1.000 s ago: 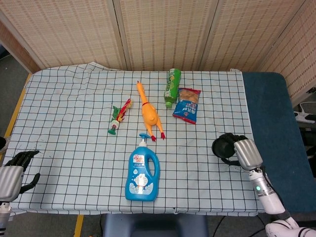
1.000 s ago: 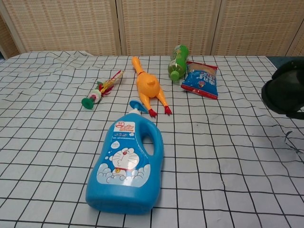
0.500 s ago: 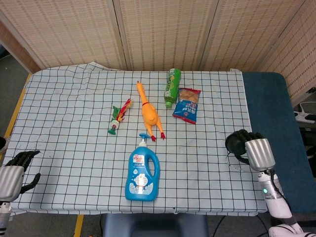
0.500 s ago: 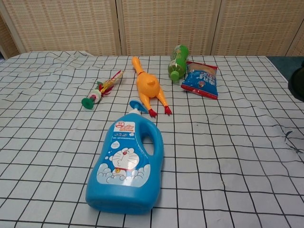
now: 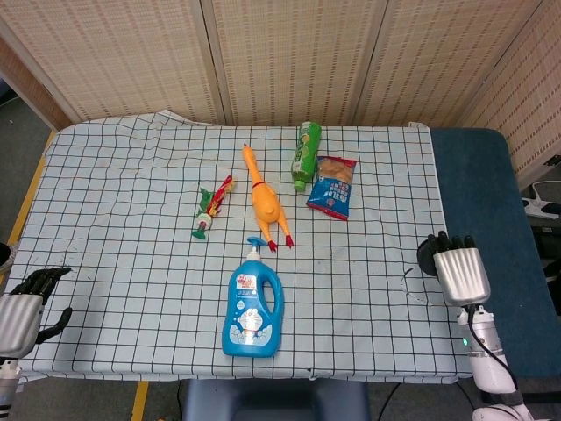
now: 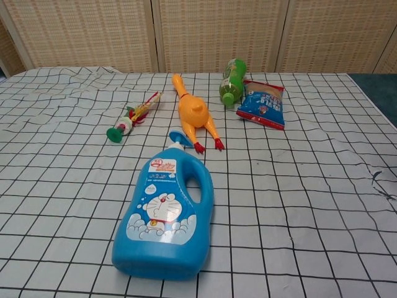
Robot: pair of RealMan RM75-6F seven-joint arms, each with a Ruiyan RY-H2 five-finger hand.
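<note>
A blue detergent bottle lies flat at the near middle of the checkered cloth. Beyond it lie a yellow rubber chicken, a green bottle, a blue snack bag and a small red and green toy. My right hand hovers at the cloth's right edge with its back up and its dark fingers curled in, holding a dark round object. My left hand sits at the near left corner, fingers apart and empty. Neither hand shows in the chest view.
A dark blue surface runs along the right side of the cloth. Woven screens stand behind the table. Floor with a yellow line shows at the left.
My right hand has drawn back to the right, from over the cloth to its right edge, and has left the chest view. The left hand and the objects on the cloth have not moved.
</note>
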